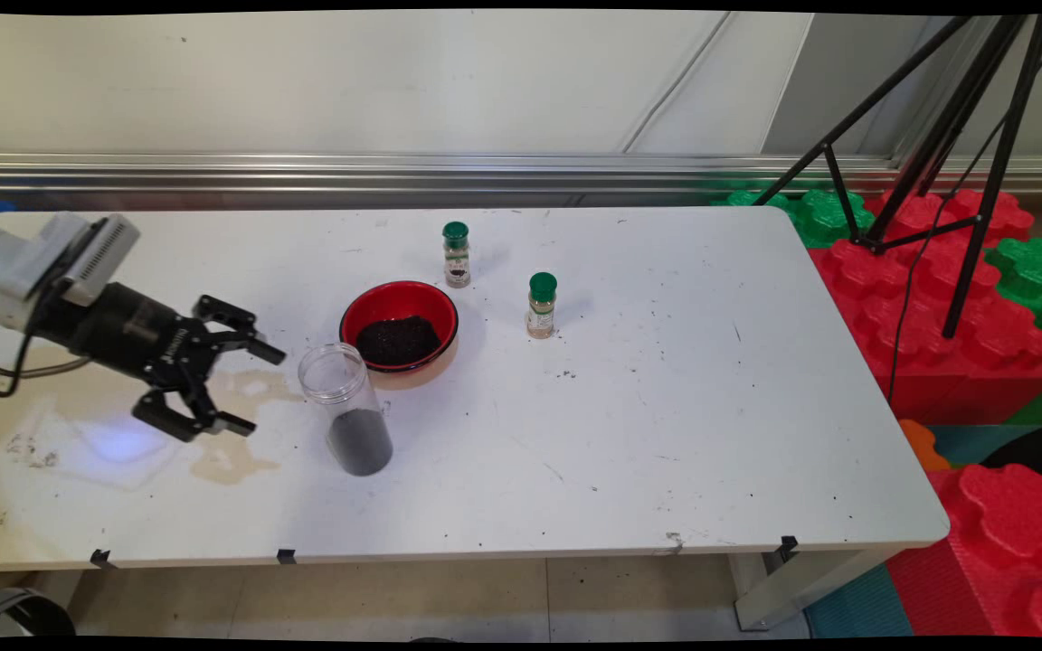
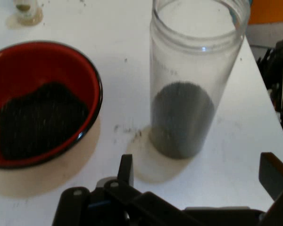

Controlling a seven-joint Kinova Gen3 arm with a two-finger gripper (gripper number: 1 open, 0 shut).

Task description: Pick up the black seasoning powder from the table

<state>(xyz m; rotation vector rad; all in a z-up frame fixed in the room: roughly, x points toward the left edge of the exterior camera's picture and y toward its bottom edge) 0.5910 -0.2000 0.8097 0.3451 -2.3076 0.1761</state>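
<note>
My black gripper (image 1: 254, 389) hangs open at the left of the table, its fingers pointing right, holding nothing. Just to its right stands a clear jar (image 1: 345, 420), upright, lidless, with dark powder in its bottom third. In the hand view the clear jar (image 2: 191, 89) rises right ahead, between and beyond my fingertips (image 2: 126, 170), apart from them. A red bowl (image 1: 399, 328) with a heap of dark grains sits behind the jar; the hand view shows the red bowl (image 2: 42, 101) at the left.
Two small spice bottles with green caps stand further back, one (image 1: 456, 255) behind the bowl, the other (image 1: 541, 306) to its right. Shadows mark the table (image 1: 666, 434) under my hand. Red and green foam blocks (image 1: 946, 307) and a black tripod (image 1: 964, 136) stand off the right edge.
</note>
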